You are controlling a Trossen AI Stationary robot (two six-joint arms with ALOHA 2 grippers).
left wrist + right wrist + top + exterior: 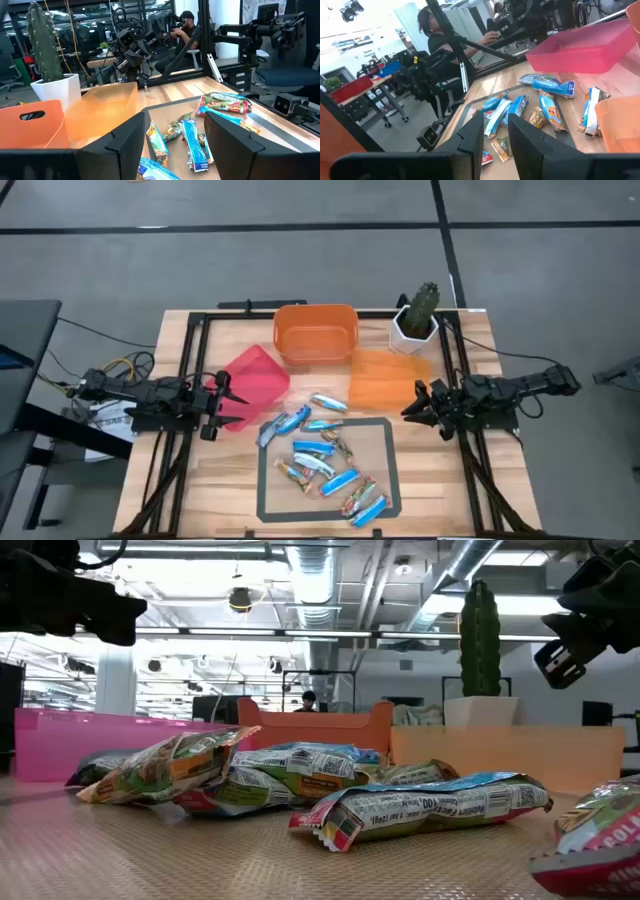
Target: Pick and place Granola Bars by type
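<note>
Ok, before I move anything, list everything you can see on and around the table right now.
Granola bars: about a dozen, blue-white and multicoloured, loose in and around the taped rectangle.
Pink bin: one, left of the pile.
Deep orange bin: one, back centre.
Pale orange bin: one, right of the pile.
Cactus: one, green, in a white pot, back right.
Person: one, seated beyond the table.
Left pincer: open, empty, beside the pink bin.
Right pincer: slightly parted, empty, by the pale orange bin.

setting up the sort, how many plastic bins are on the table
3: the pink bin at left, the orange bin at the back centre, the pale orange bin at right, by the cactus pot.
</note>
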